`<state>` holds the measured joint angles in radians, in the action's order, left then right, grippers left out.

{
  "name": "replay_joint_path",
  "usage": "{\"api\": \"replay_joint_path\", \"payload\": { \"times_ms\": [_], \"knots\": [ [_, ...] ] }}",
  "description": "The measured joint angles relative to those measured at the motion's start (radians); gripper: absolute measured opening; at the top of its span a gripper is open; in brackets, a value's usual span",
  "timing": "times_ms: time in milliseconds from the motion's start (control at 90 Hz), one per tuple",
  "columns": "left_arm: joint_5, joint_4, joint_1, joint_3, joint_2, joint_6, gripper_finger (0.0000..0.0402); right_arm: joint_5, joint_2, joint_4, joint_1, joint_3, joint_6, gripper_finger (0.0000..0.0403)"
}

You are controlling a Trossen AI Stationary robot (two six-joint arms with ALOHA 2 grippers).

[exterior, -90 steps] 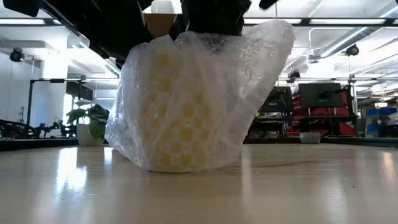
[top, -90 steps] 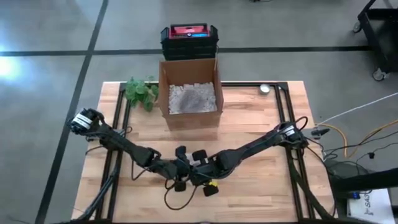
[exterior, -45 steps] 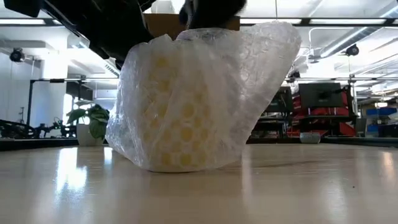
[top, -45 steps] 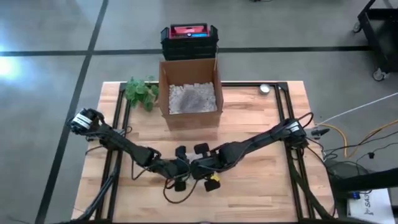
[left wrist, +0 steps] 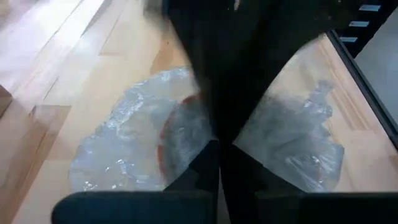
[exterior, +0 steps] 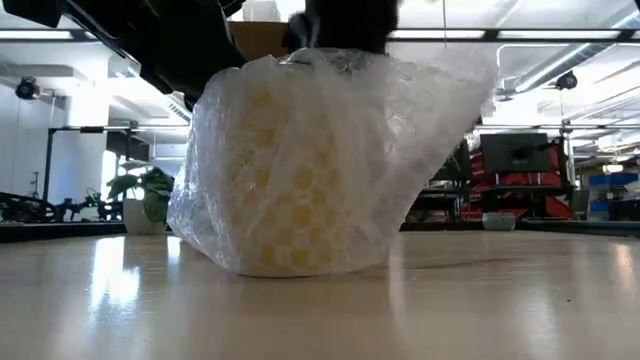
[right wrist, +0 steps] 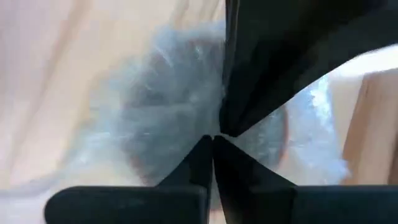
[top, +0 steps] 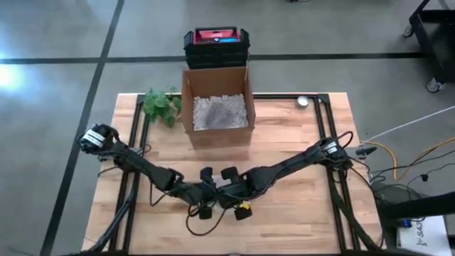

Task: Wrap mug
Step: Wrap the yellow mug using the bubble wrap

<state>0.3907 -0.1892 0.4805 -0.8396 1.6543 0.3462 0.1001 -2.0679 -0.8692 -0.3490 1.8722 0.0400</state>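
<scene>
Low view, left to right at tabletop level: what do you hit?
Potted plant in the background → bubble-wrapped mug on the table → small round object far off on the right.

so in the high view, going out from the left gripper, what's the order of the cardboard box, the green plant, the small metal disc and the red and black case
1. Open cardboard box of pale filler, straight ahead at the table's far middle.
2. Green leafy plant, far left beside the box, too close to the box's distance to rank firmly.
3. Small round metal disc, far right edge.
4. Red-topped black case, on the floor beyond the box.

The left gripper sits near the front middle.
</scene>
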Motion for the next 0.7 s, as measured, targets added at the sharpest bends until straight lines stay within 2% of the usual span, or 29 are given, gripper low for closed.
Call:
{"api": "replay_joint_path", "payload": {
  "times_ms": [122, 244, 578, 700],
  "knots": [
    [0.0, -0.001, 0.0, 0.0, 0.0, 0.0, 0.0, -0.031, 0.017, 0.043, -0.014, 0.005, -0.002, 0.0],
    [0.0, -0.003, 0.0, 0.0, 0.0, 0.0, 0.0, -0.056, -0.032, 0.089, -0.02, -0.014, -0.002, 0.0],
    [-0.002, -0.002, 0.0, -0.004, -0.009, 0.005, 0.0, -0.02, -0.126, 0.098, -0.001, -0.026, 0.003, 0.0],
    [-0.026, 0.07, 0.003, -0.025, -0.051, 0.005, 0.0, -0.013, -0.128, 0.098, 0.0, -0.026, 0.004, 0.0]
  ]
}}
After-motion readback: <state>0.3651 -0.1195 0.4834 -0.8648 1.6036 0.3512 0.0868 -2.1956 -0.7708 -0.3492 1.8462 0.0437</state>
